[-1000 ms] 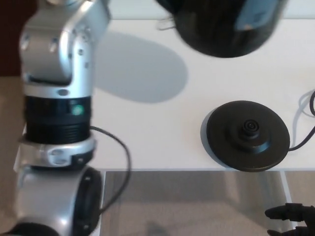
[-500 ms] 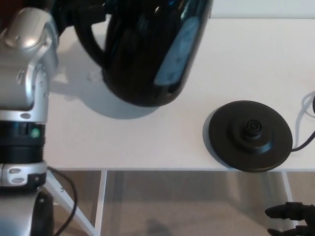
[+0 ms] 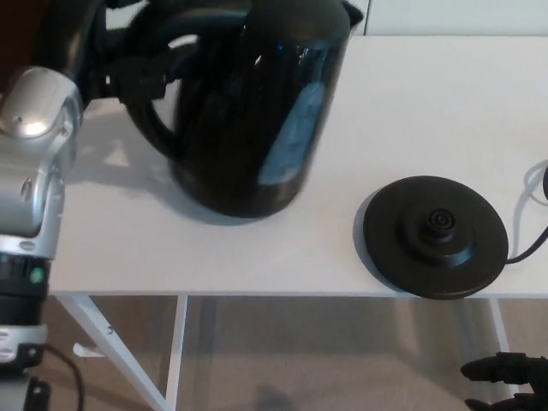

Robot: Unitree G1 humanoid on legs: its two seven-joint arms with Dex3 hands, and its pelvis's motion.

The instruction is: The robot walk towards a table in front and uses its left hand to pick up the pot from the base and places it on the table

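Note:
A glossy black pot, an electric kettle (image 3: 257, 111), stands low over or on the white table (image 3: 428, 103), left of its round black base (image 3: 435, 235). My left hand (image 3: 128, 64) is shut on the pot's handle at the upper left, with the silver forearm (image 3: 34, 197) running down the picture's left edge. The base sits near the table's front edge with nothing on it. Only the fingertips of my right hand (image 3: 509, 381) show at the bottom right, below the table.
A black cord (image 3: 535, 231) leaves the base to the right, beside a white cable. The table's front edge crosses the picture at about two thirds down, with white legs (image 3: 175, 351) and beige floor beneath.
The pot has come down and leftward from the top of the picture, away from the base, to table level. My left arm has swung out to the left.

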